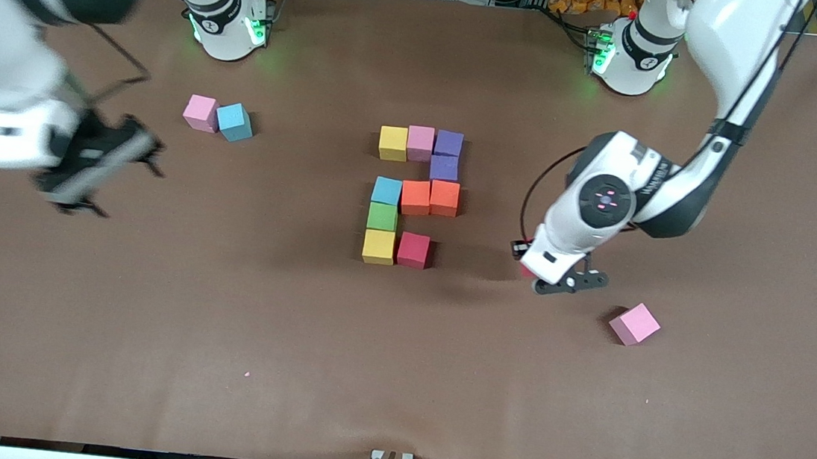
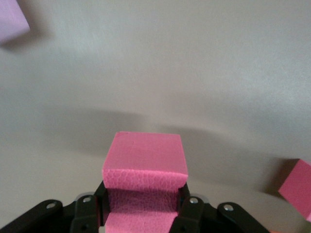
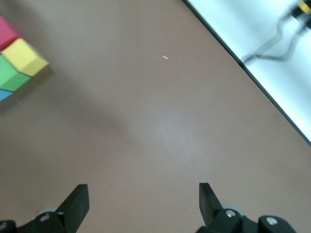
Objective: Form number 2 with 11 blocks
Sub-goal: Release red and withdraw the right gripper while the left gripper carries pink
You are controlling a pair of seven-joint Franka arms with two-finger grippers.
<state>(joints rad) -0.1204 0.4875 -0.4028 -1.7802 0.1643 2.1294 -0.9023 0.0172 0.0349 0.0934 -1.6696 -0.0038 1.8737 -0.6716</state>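
Note:
Ten blocks form a partial number 2 (image 1: pixel 415 196) at the table's middle. Its row nearest the front camera holds a yellow block (image 1: pixel 378 246) (image 3: pixel 26 56) and a red block (image 1: pixel 413 249) (image 2: pixel 297 188). My left gripper (image 1: pixel 529 272) (image 2: pixel 143 209) is shut on another red block (image 2: pixel 145 160), over bare table between the digit and a loose pink block (image 1: pixel 634 324) (image 2: pixel 10 19). The right gripper (image 1: pixel 95 171) (image 3: pixel 143 199) hangs open and empty over the right arm's end of the table.
A second pink block (image 1: pixel 201 113) and a blue block (image 1: pixel 234 122) touch each other toward the right arm's end, near its base. The table's front edge (image 3: pixel 252 77) shows in the right wrist view.

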